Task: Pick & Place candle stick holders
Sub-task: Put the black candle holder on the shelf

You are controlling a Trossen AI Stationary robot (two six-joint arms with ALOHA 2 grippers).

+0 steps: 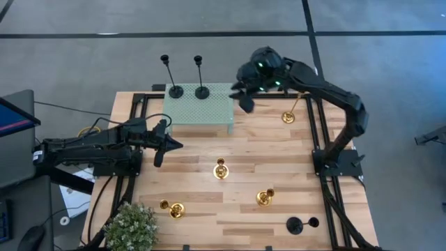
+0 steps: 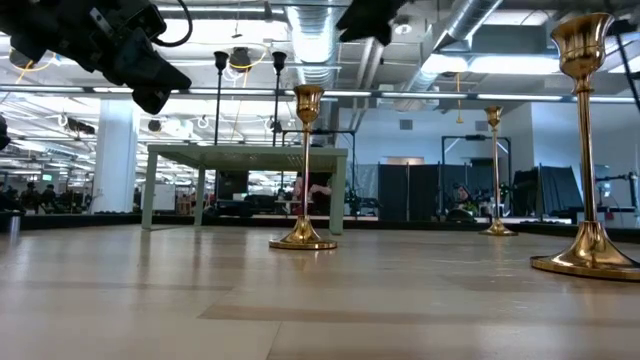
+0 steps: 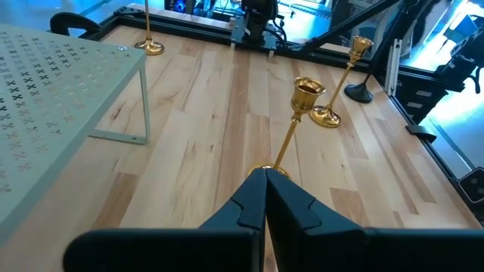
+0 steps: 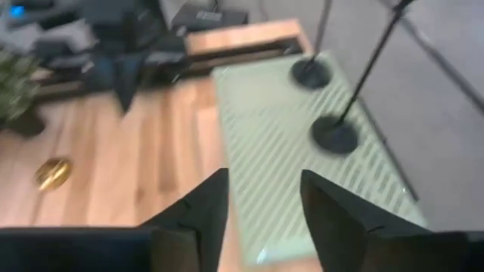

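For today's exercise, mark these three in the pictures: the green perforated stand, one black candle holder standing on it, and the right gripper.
green perforated stand point(image 1: 209, 113): high view, bare part of its top.
black candle holder point(image 1: 202, 91): high view, round base.
right gripper point(image 4: 263, 198): right wrist view, midway between its open fingertips.

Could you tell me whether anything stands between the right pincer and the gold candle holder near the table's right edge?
Nothing visible does. The right pincer, jaws apart and empty, hovers by the green perforated stand's right end; only bare wood separates it from the gold holder. The left pincer waits shut.
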